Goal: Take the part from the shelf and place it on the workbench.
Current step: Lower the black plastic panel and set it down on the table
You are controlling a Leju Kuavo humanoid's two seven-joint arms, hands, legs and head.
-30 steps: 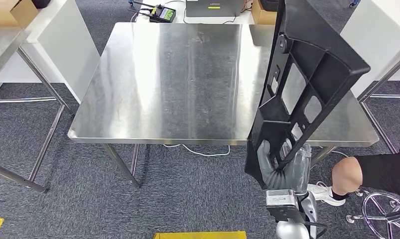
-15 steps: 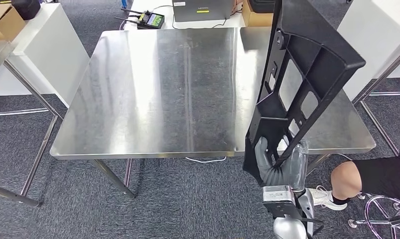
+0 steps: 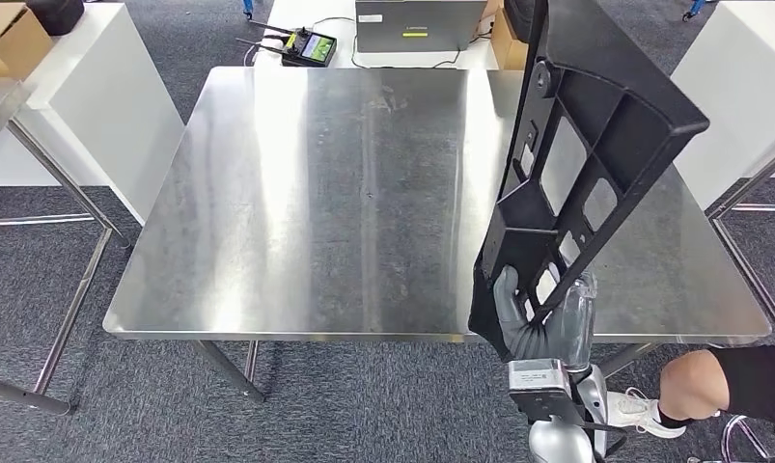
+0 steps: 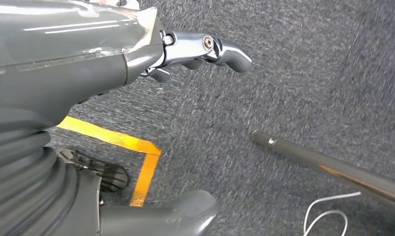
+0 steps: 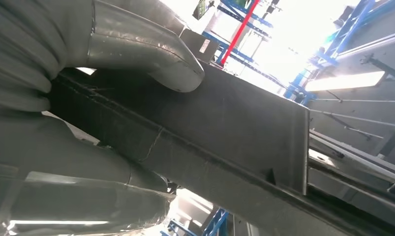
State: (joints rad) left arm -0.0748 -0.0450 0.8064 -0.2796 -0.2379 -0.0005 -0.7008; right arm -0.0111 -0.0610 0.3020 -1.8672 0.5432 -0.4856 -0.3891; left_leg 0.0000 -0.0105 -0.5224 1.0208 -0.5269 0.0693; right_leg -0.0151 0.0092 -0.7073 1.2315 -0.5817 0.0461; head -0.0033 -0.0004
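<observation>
Part [image 3: 595,145] upright over workbench [image 3: 316,212] edge

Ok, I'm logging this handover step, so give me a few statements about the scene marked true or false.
1. The right robot hand grips the black part by its lower end. True.
2. The part lies flat on the workbench. False: it is held upright, above the table's near right edge.
3. The left robot hand holds a tool. False: it holds nothing, over grey carpet.
4. A person's leg shows near the table's right corner. True.
</observation>
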